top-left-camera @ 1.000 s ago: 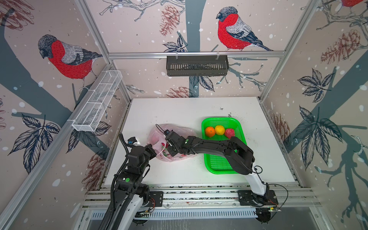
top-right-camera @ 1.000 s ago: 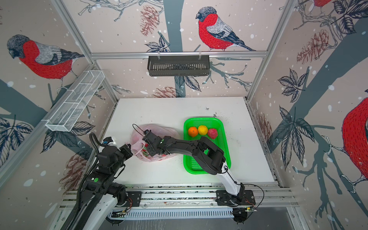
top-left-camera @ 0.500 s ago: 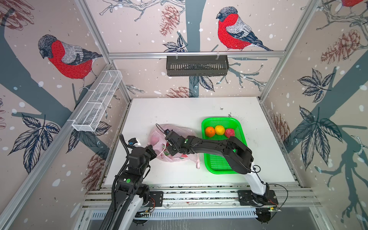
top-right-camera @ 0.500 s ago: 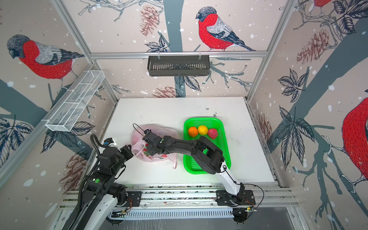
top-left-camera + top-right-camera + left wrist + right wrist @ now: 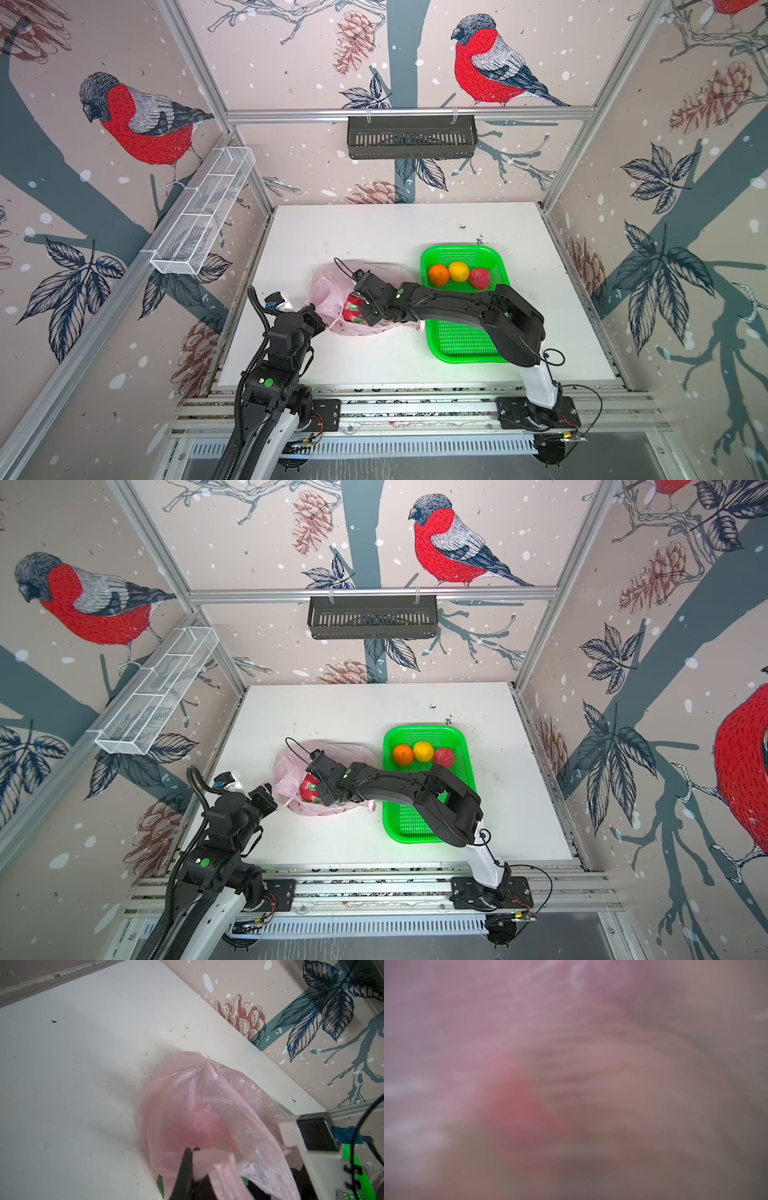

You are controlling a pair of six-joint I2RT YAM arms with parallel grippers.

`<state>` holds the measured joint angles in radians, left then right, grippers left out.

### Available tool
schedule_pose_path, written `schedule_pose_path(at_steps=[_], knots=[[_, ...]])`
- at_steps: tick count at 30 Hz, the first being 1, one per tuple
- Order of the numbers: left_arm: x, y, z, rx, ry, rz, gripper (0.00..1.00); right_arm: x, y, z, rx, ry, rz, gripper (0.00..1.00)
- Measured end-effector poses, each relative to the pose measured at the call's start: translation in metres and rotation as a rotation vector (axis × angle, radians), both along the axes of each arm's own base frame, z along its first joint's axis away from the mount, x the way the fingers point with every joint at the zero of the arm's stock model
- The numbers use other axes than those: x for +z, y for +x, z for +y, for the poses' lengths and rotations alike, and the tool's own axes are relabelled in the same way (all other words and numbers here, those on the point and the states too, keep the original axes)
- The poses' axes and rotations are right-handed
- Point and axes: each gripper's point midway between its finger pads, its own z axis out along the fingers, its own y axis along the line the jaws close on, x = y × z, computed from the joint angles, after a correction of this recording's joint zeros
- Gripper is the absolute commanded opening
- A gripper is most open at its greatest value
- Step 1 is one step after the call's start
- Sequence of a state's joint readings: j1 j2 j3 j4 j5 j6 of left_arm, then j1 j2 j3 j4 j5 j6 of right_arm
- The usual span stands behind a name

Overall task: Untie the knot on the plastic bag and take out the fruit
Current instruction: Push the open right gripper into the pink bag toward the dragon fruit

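Note:
The pink plastic bag [image 5: 332, 286] [image 5: 286, 771] lies left of centre on the white table, its mouth facing the near left. My left gripper [image 5: 321, 319] [image 5: 191, 1150] is shut on a pale pink fold of the bag's edge. My right gripper [image 5: 365, 311] [image 5: 322, 793] reaches across into the bag's mouth, against a magenta dragon fruit [image 5: 353, 306] [image 5: 308, 789]. Its fingertips are hidden by plastic, and the right wrist view is a pink blur. An orange [image 5: 438, 274], a yellow citrus [image 5: 458, 271] and a pinkish-red fruit [image 5: 479, 278] sit in the green tray [image 5: 465, 345]. The knot is hidden.
The green tray [image 5: 411, 825] stands right of the bag, under the right arm. A black basket [image 5: 411, 137] hangs on the back wall and a white wire rack [image 5: 203, 212] on the left wall. A bit of green shows at the bag's edge.
The right gripper's jaws have closed inside the bag's mouth. A pink flap of the bag now lies out toward the tray. The left arm has stayed put.

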<state>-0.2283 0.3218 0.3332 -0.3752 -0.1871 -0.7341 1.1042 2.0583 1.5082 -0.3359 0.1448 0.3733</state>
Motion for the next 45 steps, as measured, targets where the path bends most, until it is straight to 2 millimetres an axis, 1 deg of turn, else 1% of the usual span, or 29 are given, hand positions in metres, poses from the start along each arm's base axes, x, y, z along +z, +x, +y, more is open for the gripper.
schedule_pose_path(at_steps=[6,12,15,18,21,23,29,33,35,38,41,45], knots=[[0.002,0.0,0.003,0.017,0.007,-0.01,0.0,0.013,0.003,-0.02,-0.044,-0.009,-0.016,0.05],[0.003,0.0,0.004,0.019,0.008,-0.012,0.0,0.012,-0.003,-0.035,-0.056,-0.03,-0.012,0.05],[0.003,0.0,0.003,0.016,0.007,-0.011,0.0,0.008,-0.006,-0.041,-0.059,-0.042,-0.004,0.09],[0.002,0.001,0.002,0.01,0.005,-0.007,0.0,0.005,-0.007,-0.042,-0.07,-0.042,0.005,0.18],[0.001,0.001,-0.002,-0.009,-0.003,-0.001,0.0,0.007,-0.009,-0.039,-0.064,-0.036,0.002,0.29],[-0.002,0.001,-0.005,-0.024,-0.007,0.011,0.0,0.009,-0.009,-0.039,-0.064,-0.034,0.001,0.31],[-0.007,0.002,-0.012,-0.06,-0.014,0.044,0.0,0.03,-0.007,-0.037,-0.065,-0.013,-0.023,0.41],[-0.007,0.001,-0.016,-0.078,-0.018,0.046,0.0,0.042,-0.009,-0.035,-0.045,-0.006,-0.039,0.53],[-0.006,0.001,-0.021,-0.099,-0.025,0.045,0.0,0.046,-0.01,-0.031,-0.035,0.008,-0.034,0.56],[-0.002,0.001,-0.023,-0.108,-0.029,0.037,0.0,0.048,-0.011,-0.021,-0.02,0.03,-0.022,0.62],[0.0,-0.001,-0.027,-0.12,-0.035,0.034,0.0,0.041,-0.013,-0.01,0.003,0.036,0.005,0.67],[0.002,-0.003,-0.028,-0.12,-0.033,0.028,0.0,0.034,-0.01,0.004,0.017,0.044,0.023,0.74]])
